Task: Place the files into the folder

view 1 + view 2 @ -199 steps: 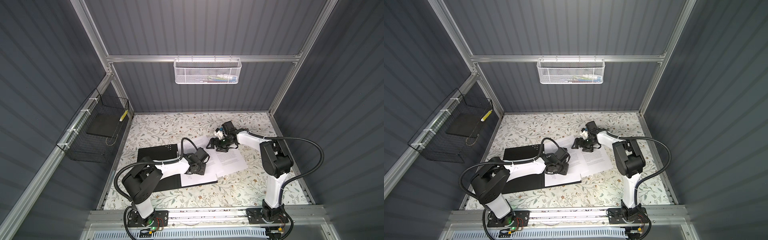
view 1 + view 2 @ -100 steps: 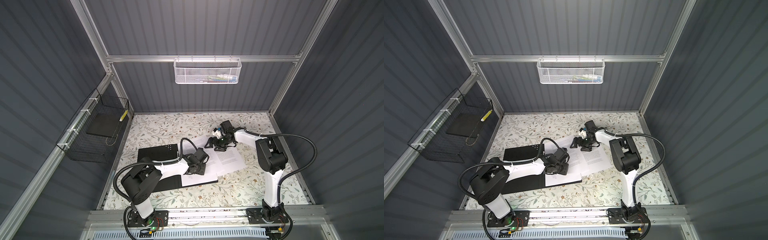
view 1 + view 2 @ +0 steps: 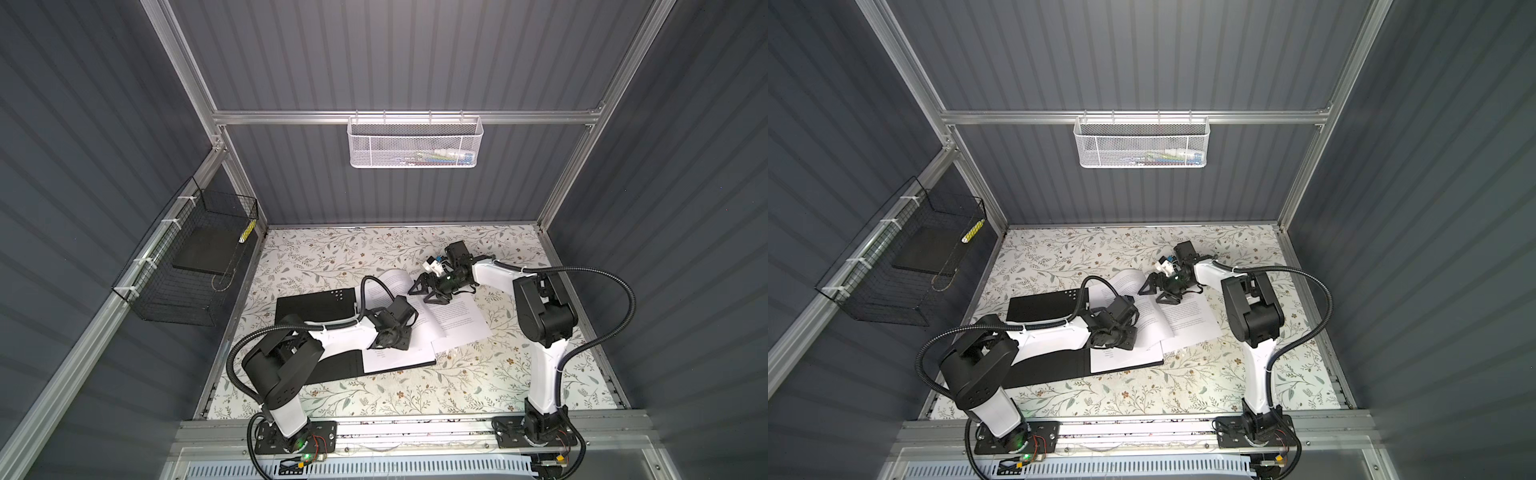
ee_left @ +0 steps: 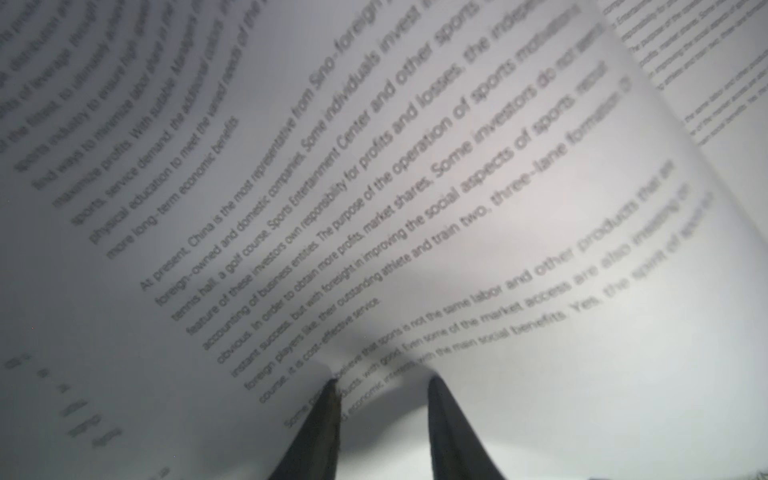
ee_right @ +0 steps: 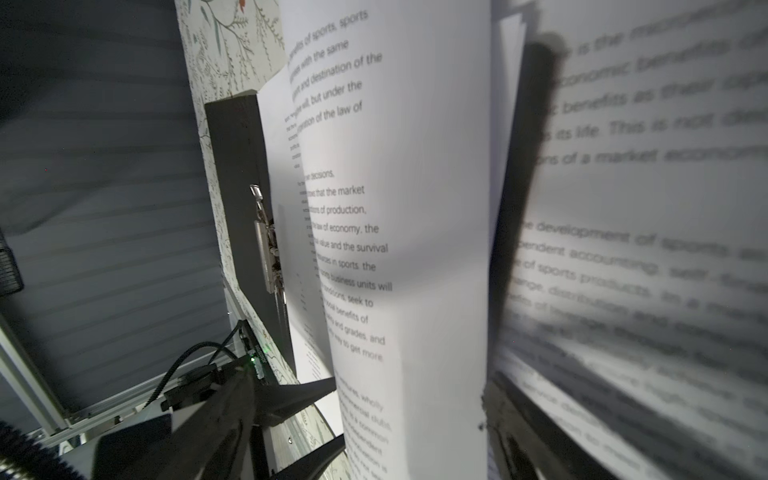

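The folder [image 3: 316, 306] [image 3: 1042, 308] lies open on the table, black inside up, with a metal clip [image 5: 266, 249] on it. The files [image 3: 457, 321] [image 3: 1192, 321] are white printed sheets spread over its right half and onto the table. One sheet [image 5: 415, 208] curls upward at its far edge. My left gripper [image 3: 395, 341] [image 3: 1121, 338] [image 4: 382, 384] points down, jaws slightly apart, both tips resting on a sheet [image 4: 415, 166]. My right gripper [image 3: 426, 292] [image 3: 1158, 292] [image 5: 370, 386] is wide open, one finger on each side of the raised sheet.
A black wire basket [image 3: 166, 291] with a dark flat slab [image 3: 208, 253] hangs on the left wall. A white mesh basket [image 3: 415, 141] hangs on the back rail. The floral table [image 3: 332, 253] is fenced by aluminium posts and grey walls.
The right arm's elbow has swung inward to the left, and its gripper has edged slightly left along the raised sheet. The left arm has not moved.
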Available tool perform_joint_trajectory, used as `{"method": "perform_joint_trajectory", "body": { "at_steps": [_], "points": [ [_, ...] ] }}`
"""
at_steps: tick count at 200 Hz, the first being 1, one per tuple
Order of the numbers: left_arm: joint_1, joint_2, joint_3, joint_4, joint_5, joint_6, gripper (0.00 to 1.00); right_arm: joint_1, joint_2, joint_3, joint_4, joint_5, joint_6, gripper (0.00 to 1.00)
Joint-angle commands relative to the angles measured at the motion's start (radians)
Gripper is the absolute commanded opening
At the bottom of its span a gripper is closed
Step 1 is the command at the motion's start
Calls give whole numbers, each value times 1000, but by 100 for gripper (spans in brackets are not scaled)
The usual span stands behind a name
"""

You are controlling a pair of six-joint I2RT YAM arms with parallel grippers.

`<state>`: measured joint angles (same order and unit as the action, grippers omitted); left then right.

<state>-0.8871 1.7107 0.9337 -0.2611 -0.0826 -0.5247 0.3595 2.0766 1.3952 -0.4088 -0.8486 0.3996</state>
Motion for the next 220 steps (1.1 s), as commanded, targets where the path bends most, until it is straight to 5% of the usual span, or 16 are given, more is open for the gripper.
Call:
{"method": "perform_joint_trajectory", "body": {
  "at_steps": [1,128,220],
  "points": [
    [3,64,-56,-97,53,-6,37,-9,-45,-39,13,-71,15,86],
    [3,60,-58,-98,53,-3,37,-31,-179,-302,206,-220,142,86],
    [2,53,-55,-97,50,2,37,-39,-245,-446,251,-198,199,86]
  ]
}}
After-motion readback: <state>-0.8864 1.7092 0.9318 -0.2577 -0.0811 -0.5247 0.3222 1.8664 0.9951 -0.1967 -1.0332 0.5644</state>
